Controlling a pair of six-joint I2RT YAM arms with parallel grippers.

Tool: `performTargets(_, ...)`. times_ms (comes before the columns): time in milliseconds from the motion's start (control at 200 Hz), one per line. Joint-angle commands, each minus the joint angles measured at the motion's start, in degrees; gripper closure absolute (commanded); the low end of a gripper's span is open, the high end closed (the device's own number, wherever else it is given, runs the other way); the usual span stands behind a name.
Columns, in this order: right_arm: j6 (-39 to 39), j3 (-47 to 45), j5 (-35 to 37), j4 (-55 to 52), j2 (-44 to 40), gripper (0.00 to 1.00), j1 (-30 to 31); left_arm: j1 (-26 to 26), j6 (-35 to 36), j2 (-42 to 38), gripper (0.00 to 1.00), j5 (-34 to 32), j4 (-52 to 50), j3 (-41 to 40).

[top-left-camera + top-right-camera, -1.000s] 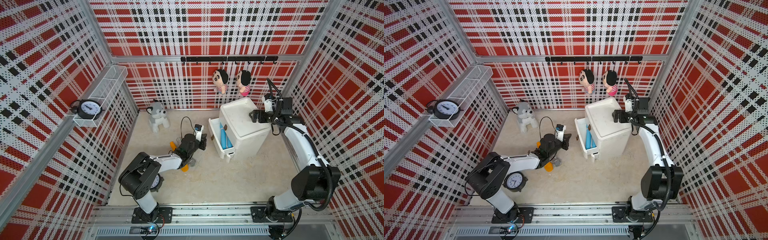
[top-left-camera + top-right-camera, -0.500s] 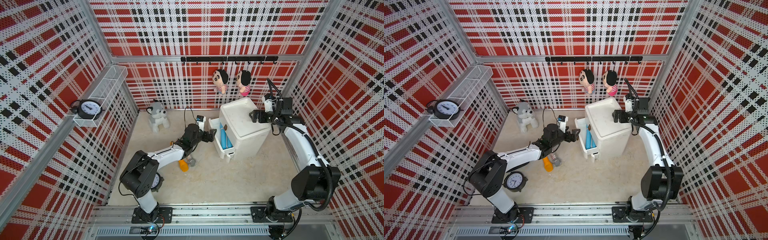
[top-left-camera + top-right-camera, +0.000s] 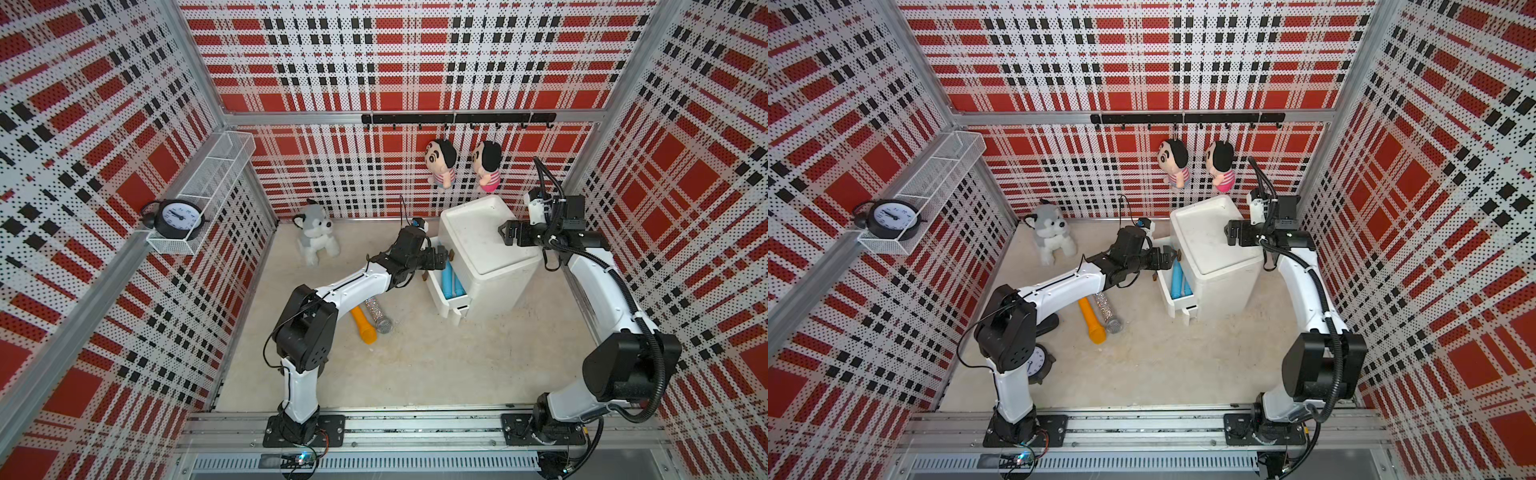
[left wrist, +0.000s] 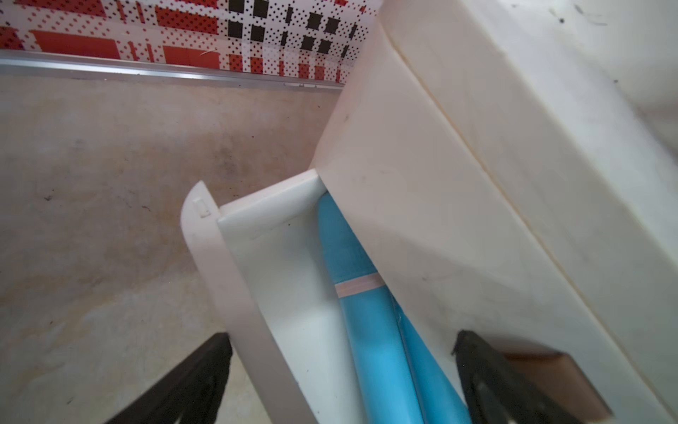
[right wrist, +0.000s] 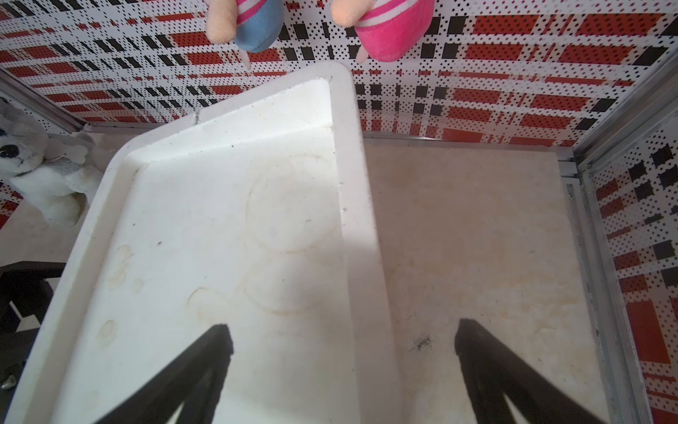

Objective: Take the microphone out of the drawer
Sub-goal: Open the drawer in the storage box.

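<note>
Seemingly blue microphone lies beneath spread left gripper

Items I drive: left arm and right arm, white link shells with black joint housings; left shoulder housing drilled with small holes; ribbed black conduit along the right arm; white camera block on the right wrist; black base plates with corner screws; left gripper fingers matte black; right gripper fingers black too.
</note>
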Motion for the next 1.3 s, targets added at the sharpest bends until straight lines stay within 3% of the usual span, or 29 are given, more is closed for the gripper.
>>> performTargets(0,-0.1,-2.4,0.2,-5.6,0.2,0.0,0.8,-0.5,-2.3,2.1,0.02,-3.2,-8.6,2.5)
performTargets(210,-0.1,-2.6,0.6,-5.5,0.2,0.0,0.8,-1.2,-1.3,5.6,0.02,-9.0,-15.8,7.1)
performTargets(656,0.0,-2.1,6.2,-6.2,0.1,0.0,0.7,-1.5,3.3,6.2,0.02,-28.3,-28.4,10.1)
performTargets(957,0.0,-1.7,7.2,-6.4,0.2,0.0,0.7,0.1,5.2,5.8,0.02,-33.6,-32.5,9.8)
performTargets(1298,-0.2,-1.7,7.3,-6.3,0.5,0.0,0.8,1.4,7.7,3.2,0.02,-33.2,-34.0,9.5)
